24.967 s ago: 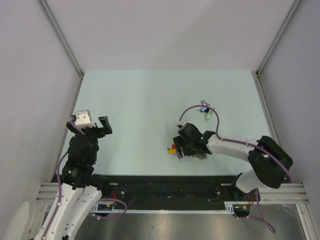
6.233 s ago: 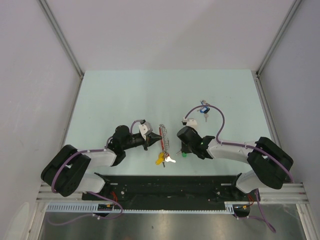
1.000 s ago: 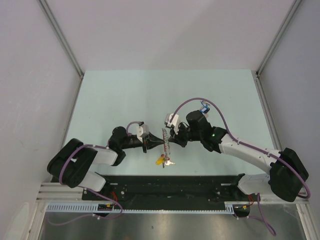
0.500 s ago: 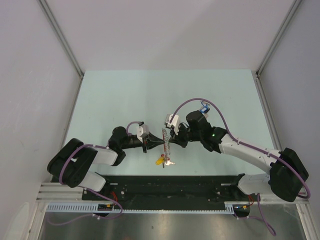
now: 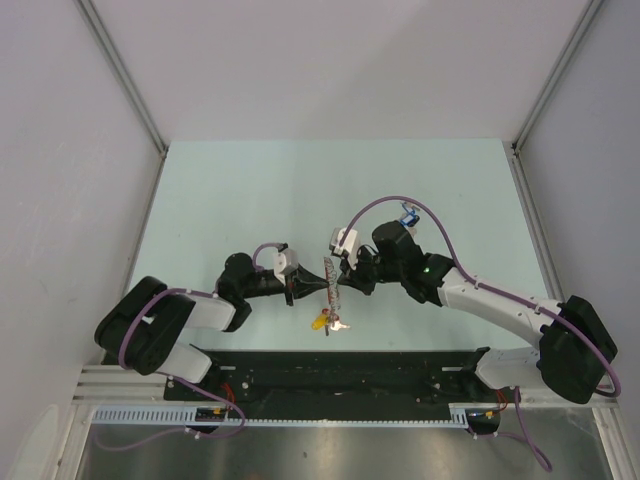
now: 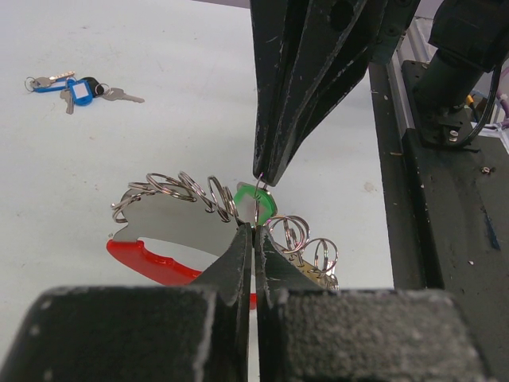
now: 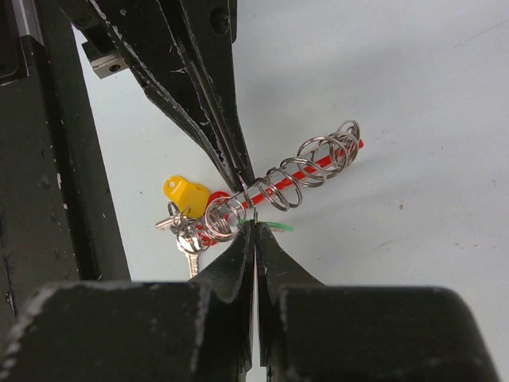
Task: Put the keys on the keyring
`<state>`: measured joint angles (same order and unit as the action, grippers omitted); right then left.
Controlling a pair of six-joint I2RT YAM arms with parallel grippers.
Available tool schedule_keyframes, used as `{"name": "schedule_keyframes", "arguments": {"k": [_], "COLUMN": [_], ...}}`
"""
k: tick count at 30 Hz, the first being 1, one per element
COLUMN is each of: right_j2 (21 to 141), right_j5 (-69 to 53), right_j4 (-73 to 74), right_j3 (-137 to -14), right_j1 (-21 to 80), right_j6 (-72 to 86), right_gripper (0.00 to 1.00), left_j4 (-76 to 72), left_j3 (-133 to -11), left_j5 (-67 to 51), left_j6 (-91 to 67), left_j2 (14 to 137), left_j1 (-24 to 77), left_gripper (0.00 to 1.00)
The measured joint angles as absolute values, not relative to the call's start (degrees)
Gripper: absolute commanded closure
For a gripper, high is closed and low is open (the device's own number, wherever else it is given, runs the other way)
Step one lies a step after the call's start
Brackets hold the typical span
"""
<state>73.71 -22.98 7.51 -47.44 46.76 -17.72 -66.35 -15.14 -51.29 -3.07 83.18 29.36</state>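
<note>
Pinching tight, the left gripper [image 6: 254, 232] has its fingers pressed flat together, with a thin wire of the keyring [image 6: 171, 191] caught between the tips. Coming in from the opposite side, almost tip to tip, the right gripper [image 7: 254, 228] is squeezed closed too. It has the green key [image 6: 256, 199]: the green head sits right at its tips, in among the coils, and a fine wire loop is nipped between the fingers. The two grippers meet at the middle of the keyring, and the green key and a thin wire loop are between them.

The keyring is a row of silvery rings strung along a curved red loop [image 6: 151, 259], stretched out between the arms near the middle of the desk [image 5: 250, 190]. It's lifted clear of the surface. At its near end, towards the arm bases, a yellow tag [image 7: 184, 193] sits with a few small silvery keys [image 7: 188, 239].

The blue key [image 6: 79, 89] lies flat on the desk, well apart on the far side, beyond the right wrist and beside its purple cable [image 5: 375, 210].
</note>
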Motion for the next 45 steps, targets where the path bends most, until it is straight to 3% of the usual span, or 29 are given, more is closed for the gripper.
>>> {"name": "schedule_keyframes", "arguments": {"k": [45], "right_j2": [74.59], "right_j5": [-22.04], "right_j4": [10.02], "right_j3": [-48.64], "right_j1": [47.4], "right_j6": [-18.09], "right_gripper": [1.0], "left_j4": [-66.35], "left_j3": [-15.14], "left_j5": [-51.7], "left_j6": [-3.07], "left_j2": [83.5], "left_j1": [29.32], "left_gripper": [1.0]}}
